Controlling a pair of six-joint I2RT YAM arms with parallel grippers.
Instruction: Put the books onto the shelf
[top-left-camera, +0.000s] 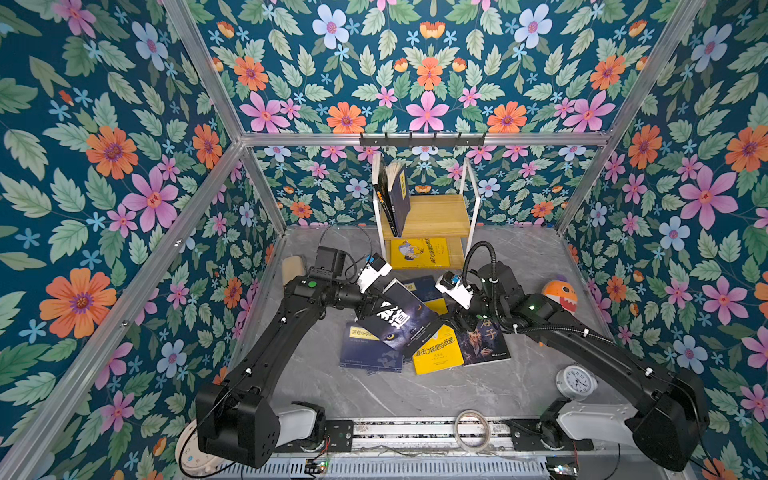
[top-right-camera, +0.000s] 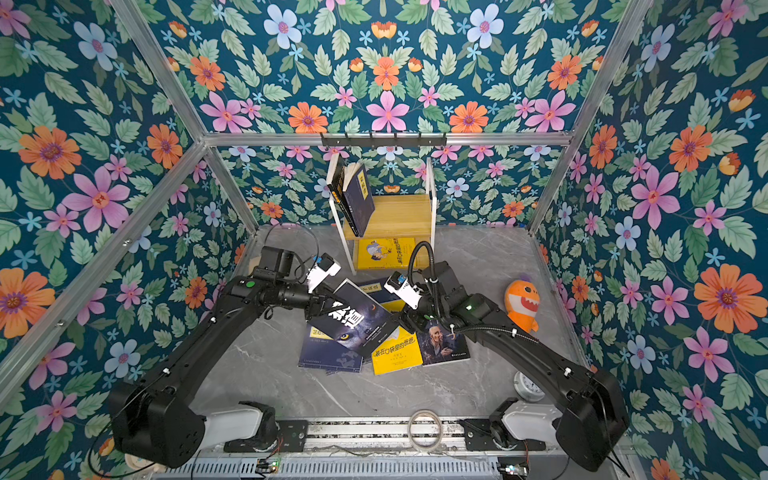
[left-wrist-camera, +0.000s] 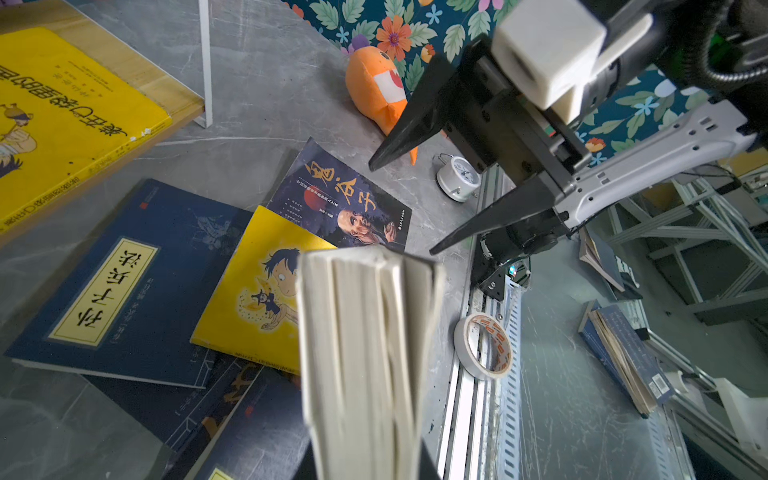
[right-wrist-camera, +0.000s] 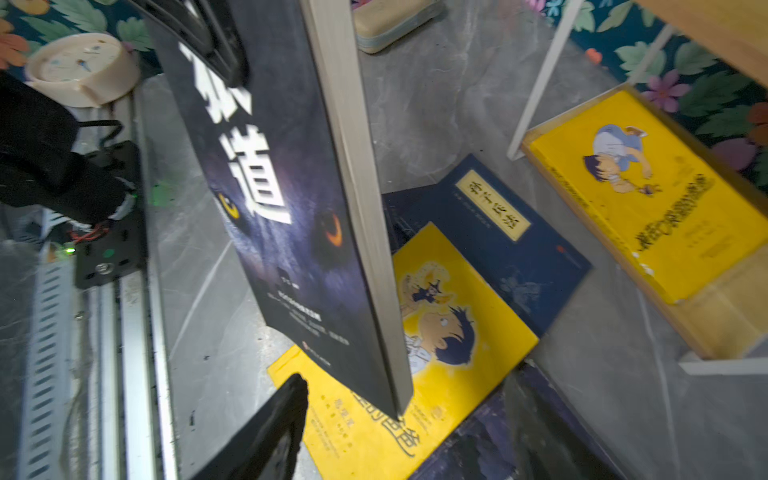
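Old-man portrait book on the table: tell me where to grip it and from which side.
Grip the old-man portrait book along its free right-hand edge, coming in low from the right in a top view. It lies flat, and the yellow book beside it overlaps its left edge, so that side probably offers no hold.

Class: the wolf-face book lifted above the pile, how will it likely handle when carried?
The wolf-face book is probably fairly stiff: it juts out without visible sag. Its pages fan apart at the free edge, so it may splay open. The smooth cover could slip.
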